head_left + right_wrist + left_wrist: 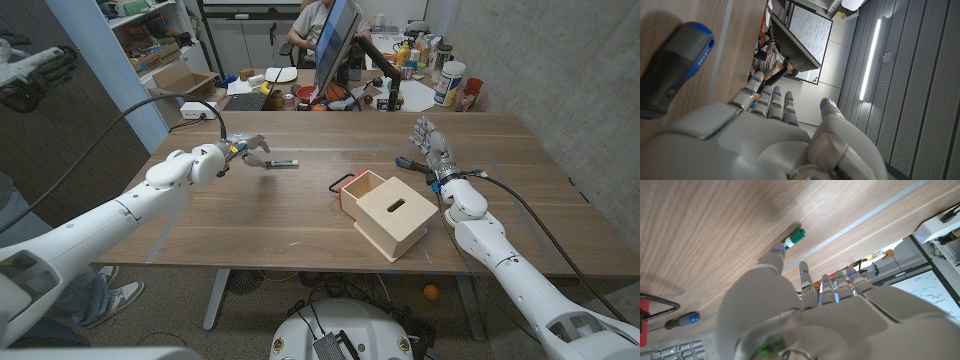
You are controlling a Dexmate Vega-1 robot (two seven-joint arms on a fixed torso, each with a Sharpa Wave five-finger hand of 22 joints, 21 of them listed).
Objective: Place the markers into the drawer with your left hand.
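The left hand (805,315) covers most of the marker (793,238), leaving its green cap and a bit of white barrel showing. The screwdriver (670,70) runs off the right wrist picture's edge. The drawer (362,193) interior is visible to the head camera. The person's (312,22) head is cut off.

I can make out small digits on the blue end of the screwdriver handle (675,60) in the right wrist view, too blurred to read for sure. Whiteboard (810,37) behind the table has handwriting, illegible. Nothing else readable from my end
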